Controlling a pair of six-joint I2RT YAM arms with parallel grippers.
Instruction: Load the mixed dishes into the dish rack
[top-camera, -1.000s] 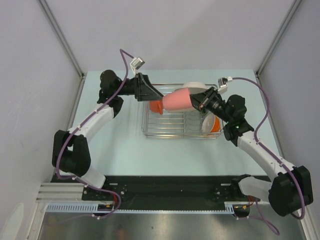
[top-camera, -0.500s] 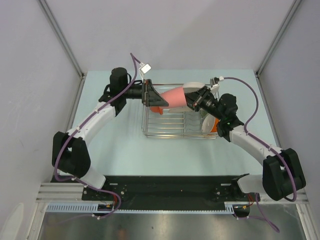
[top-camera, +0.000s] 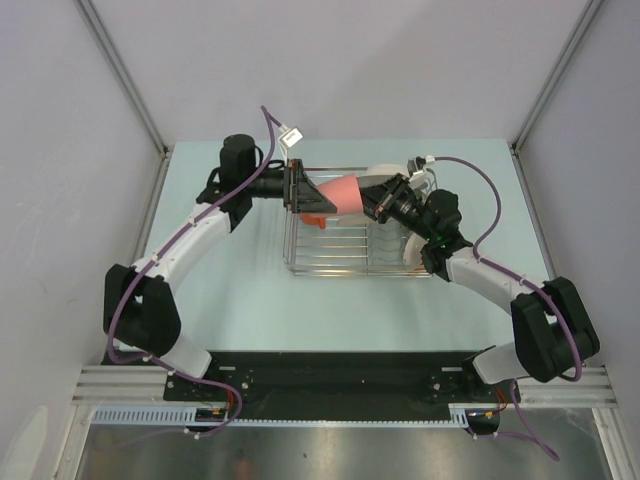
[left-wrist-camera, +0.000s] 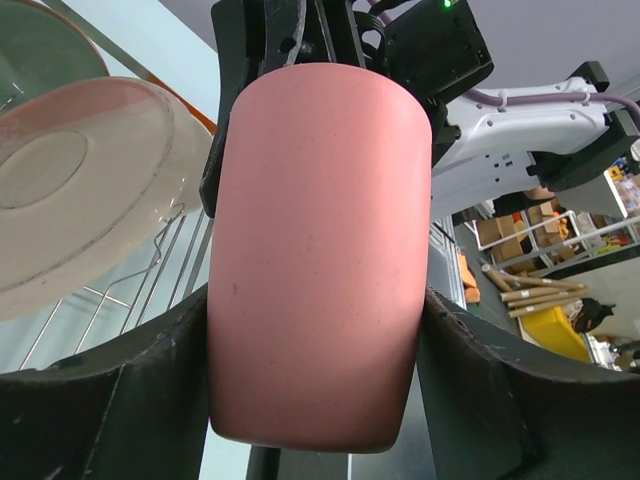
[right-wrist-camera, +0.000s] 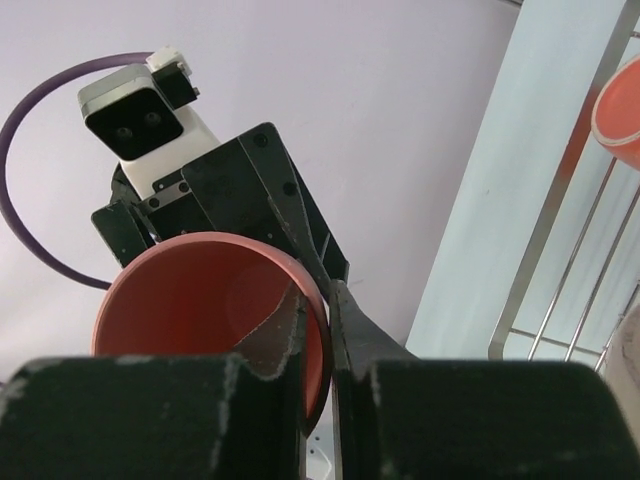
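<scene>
From above, we see the pink tumbler (top-camera: 340, 193) held sideways in the air over the dish rack (top-camera: 300, 262), with the left gripper (top-camera: 305, 190) at its base end and the right gripper (top-camera: 372, 197) at its rim.

At the left wrist, our jaws bracket the tumbler's sides with both fingers (left-wrist-camera: 130, 400) touching, so we judge it gripped.

At the right wrist, the jaws pinch the rim wall, one finger inside.

For a clean handover, we should release one side only once the other holds firm, then lower the tumbler clear of the pink plate (left-wrist-camera: 80, 190).

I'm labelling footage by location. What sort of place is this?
Probably a robotics lab cell: left arm and right arm bolted to a table inside white panel walls, shelves of boxes beyond.
</scene>
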